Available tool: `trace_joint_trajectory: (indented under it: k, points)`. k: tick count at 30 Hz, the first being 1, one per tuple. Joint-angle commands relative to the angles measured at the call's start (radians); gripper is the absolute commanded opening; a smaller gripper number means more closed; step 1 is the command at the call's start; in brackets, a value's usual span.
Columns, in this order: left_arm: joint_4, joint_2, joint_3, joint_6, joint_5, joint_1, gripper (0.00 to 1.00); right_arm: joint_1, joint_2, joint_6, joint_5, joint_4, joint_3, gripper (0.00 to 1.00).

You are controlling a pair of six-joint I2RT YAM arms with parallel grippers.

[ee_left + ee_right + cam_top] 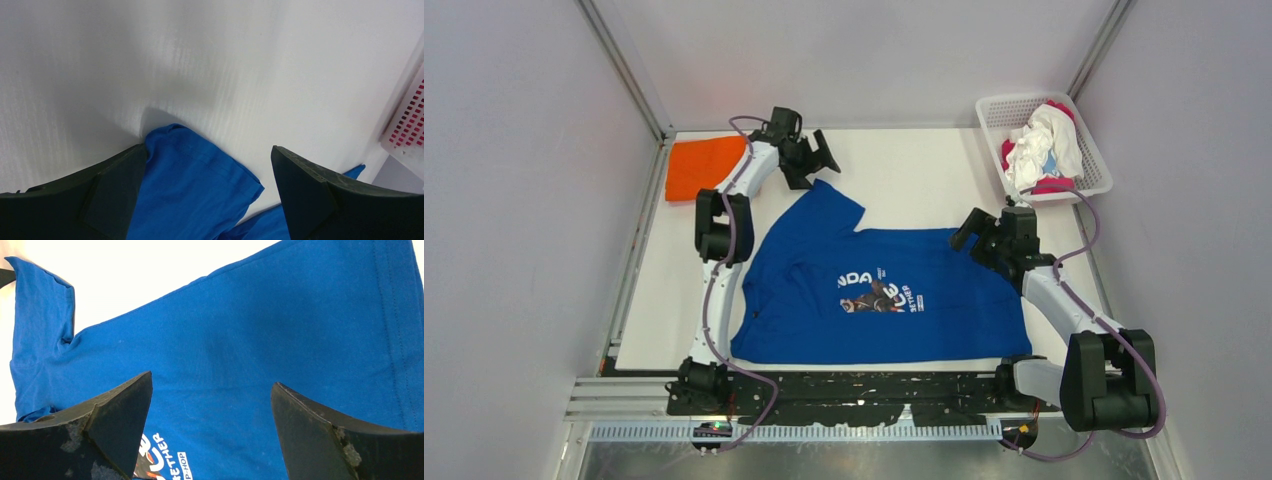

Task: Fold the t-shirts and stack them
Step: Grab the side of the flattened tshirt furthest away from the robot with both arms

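We see a royal blue t-shirt (804, 300) with a white-lettered print (879, 292), a plain orange t-shirt (699, 168) at the white tabletop's (904, 170) far left corner, and a white t-shirt (1049, 145) and a magenta t-shirt (1054, 185) in a white lattice basket (1024, 98).

Under my right gripper (212, 390) the blue t-shirt (260, 335) is soft, matt knit cloth, and its printed logo (162, 457) looks smoother. The fingers (117, 420) are matt black plastic with pads scuffed grey. Ahead of my left gripper (210, 150) the tabletop (200, 60) looks matt white and faintly ribbed.
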Motion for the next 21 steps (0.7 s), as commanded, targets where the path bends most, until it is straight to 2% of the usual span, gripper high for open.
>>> trace_joint_trajectory:
  k: [1,5,8,11,13,15,21]
  points:
    - [-0.080,0.025,0.063,0.076,0.084,-0.013,0.97,-0.012,-0.031,0.003,-0.020,0.042,-0.001,0.95]
    - [-0.139,0.010,0.058,0.107,0.042,-0.030,0.84,-0.015,-0.032,0.002,-0.025,0.043,-0.004,0.95]
    - [-0.196,-0.001,0.068,0.117,-0.044,-0.043,0.70,-0.017,-0.037,0.001,-0.032,0.042,-0.008,0.95]
    - [-0.248,-0.002,0.096,0.131,-0.129,-0.059,0.63,-0.023,-0.044,0.003,-0.033,0.043,-0.013,0.95]
    - [-0.256,-0.001,0.105,0.130,-0.163,-0.064,0.51,-0.024,-0.048,0.004,-0.032,0.042,-0.015,0.95]
    - [-0.253,-0.001,0.108,0.127,-0.182,-0.066,0.44,-0.026,-0.049,0.004,-0.033,0.042,-0.015,0.95]
    - [-0.231,0.001,0.117,0.133,-0.218,-0.066,0.09,-0.027,-0.030,-0.009,-0.007,0.040,-0.013,0.95]
